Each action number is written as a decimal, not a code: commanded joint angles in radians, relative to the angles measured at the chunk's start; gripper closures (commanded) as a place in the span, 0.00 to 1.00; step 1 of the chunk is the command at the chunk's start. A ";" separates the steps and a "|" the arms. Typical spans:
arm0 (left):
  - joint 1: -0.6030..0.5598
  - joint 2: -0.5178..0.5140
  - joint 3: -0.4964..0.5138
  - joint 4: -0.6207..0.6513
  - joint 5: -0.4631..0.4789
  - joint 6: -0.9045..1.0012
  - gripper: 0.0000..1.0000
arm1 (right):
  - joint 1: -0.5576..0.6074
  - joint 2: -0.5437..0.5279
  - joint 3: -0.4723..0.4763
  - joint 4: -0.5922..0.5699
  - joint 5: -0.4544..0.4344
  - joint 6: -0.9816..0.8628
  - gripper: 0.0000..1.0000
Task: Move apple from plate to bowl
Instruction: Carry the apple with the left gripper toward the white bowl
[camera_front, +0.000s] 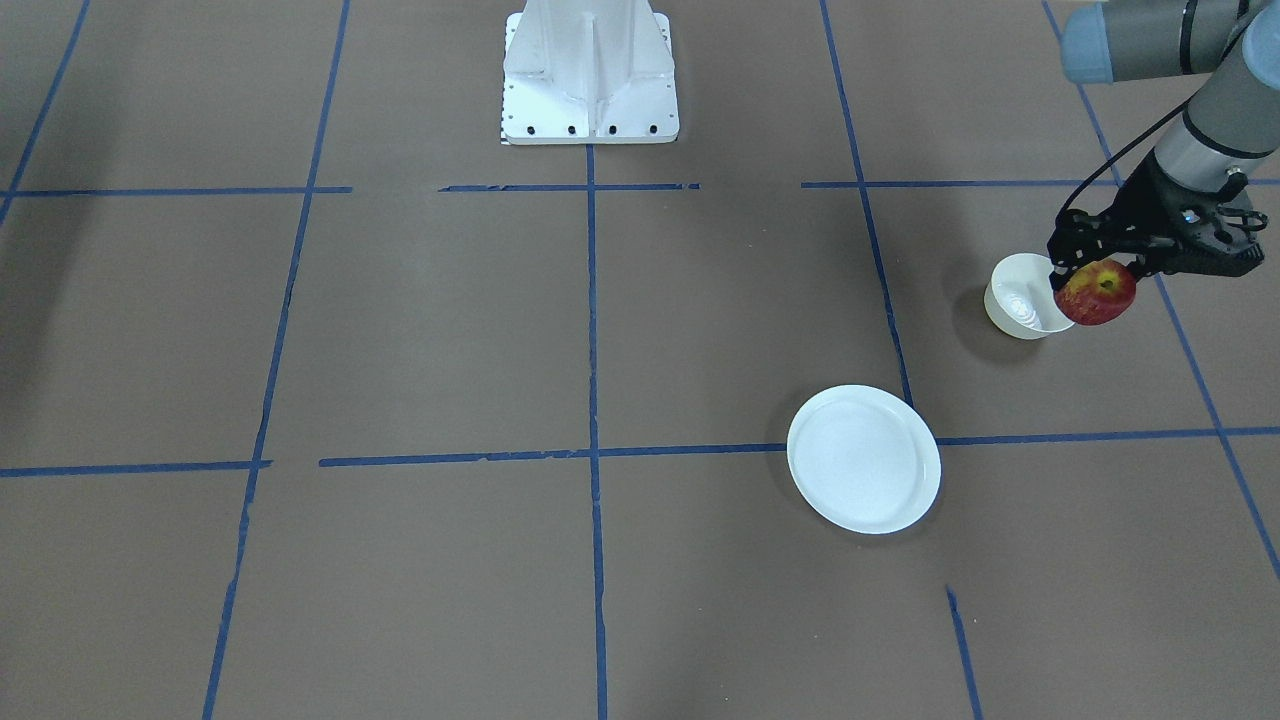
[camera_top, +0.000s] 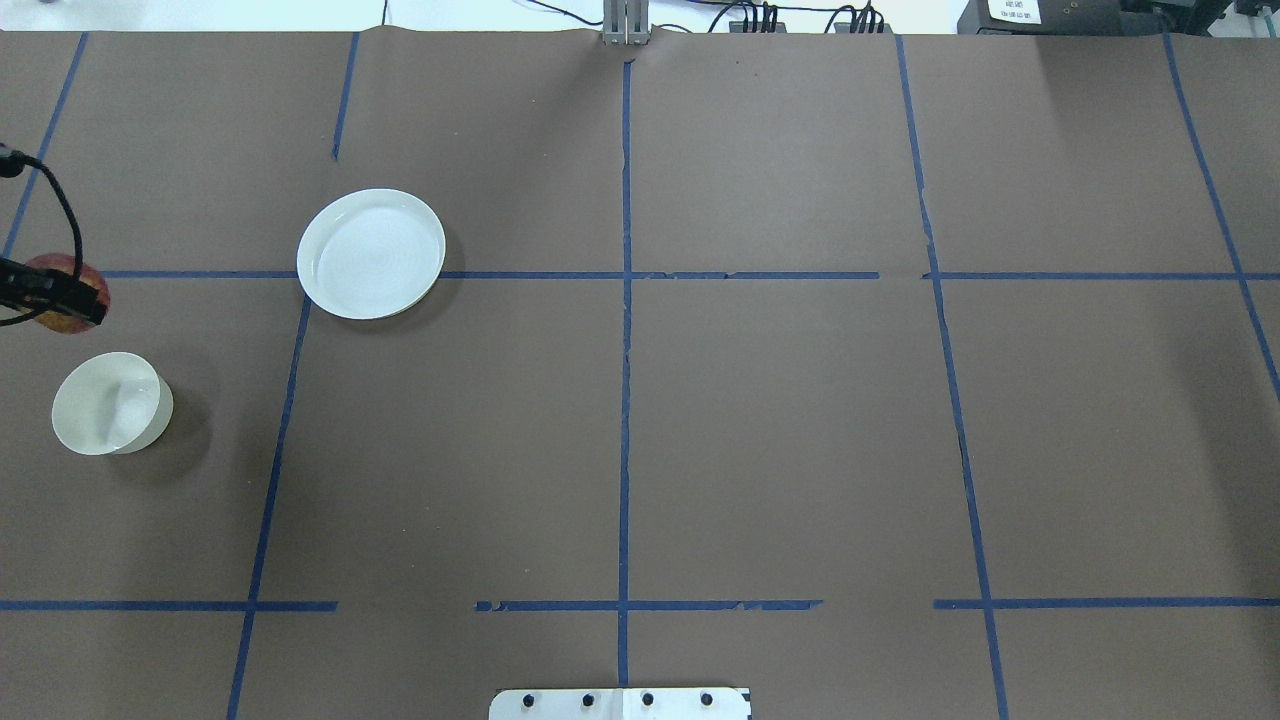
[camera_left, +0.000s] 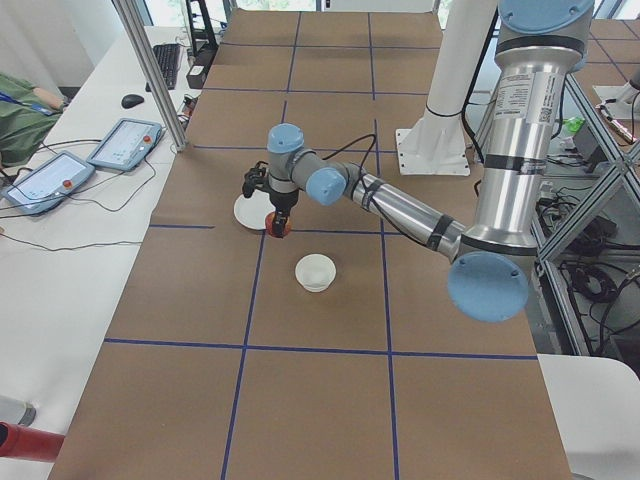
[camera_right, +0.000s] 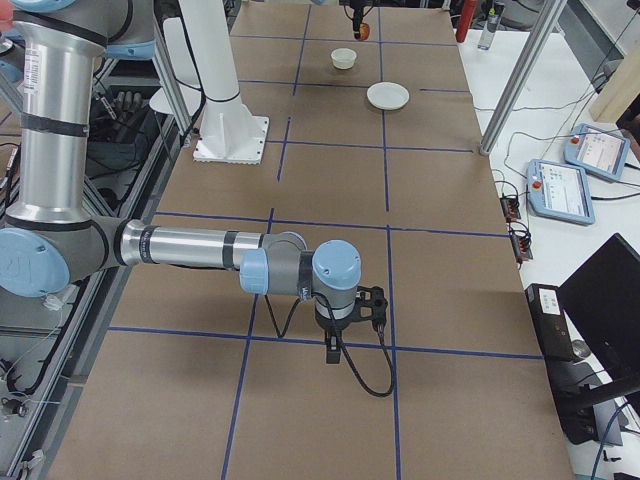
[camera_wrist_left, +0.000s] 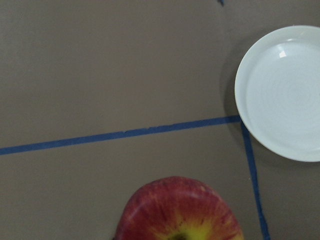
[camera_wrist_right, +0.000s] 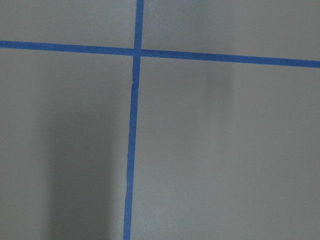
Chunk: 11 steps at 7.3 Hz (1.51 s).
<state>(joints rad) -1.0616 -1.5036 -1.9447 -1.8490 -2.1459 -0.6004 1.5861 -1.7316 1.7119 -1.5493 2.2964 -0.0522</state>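
Closest to the lens on the left wrist is the apple (camera_wrist_left: 179, 210), red with its yellow dimple up, hanging above the table (camera_wrist_left: 100, 60), with the plate (camera_wrist_left: 285, 95) lying bare off to one side of the hand. So the first half looks done: the fruit is lifted and the plate is empty. What remains, as I judge it, is the last bit of travel and the drop. The bowl (camera_front: 1005, 315) sits low and near the left gripper (camera_front: 1097, 268), on its robot-ward side, and from overhead the apple seems short of the rim. Its fingers (camera_top: 50, 292) are closed only to the apple's width, pinching it from both sides (the right gripper (camera_right: 345, 335), well apart over the tape lines (camera_wrist_right: 132, 150), I cannot read as open or closed).
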 joint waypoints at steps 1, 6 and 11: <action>0.009 0.120 0.038 -0.239 0.006 -0.140 0.86 | 0.002 0.000 0.000 0.000 0.000 0.000 0.00; 0.169 0.118 0.133 -0.394 0.090 -0.363 0.86 | 0.000 0.000 0.000 -0.002 0.000 0.000 0.00; 0.219 0.105 0.164 -0.392 0.107 -0.400 0.30 | 0.000 0.000 0.000 0.000 0.000 0.000 0.00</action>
<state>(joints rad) -0.8467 -1.3946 -1.7861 -2.2423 -2.0398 -0.9992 1.5862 -1.7313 1.7119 -1.5494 2.2964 -0.0521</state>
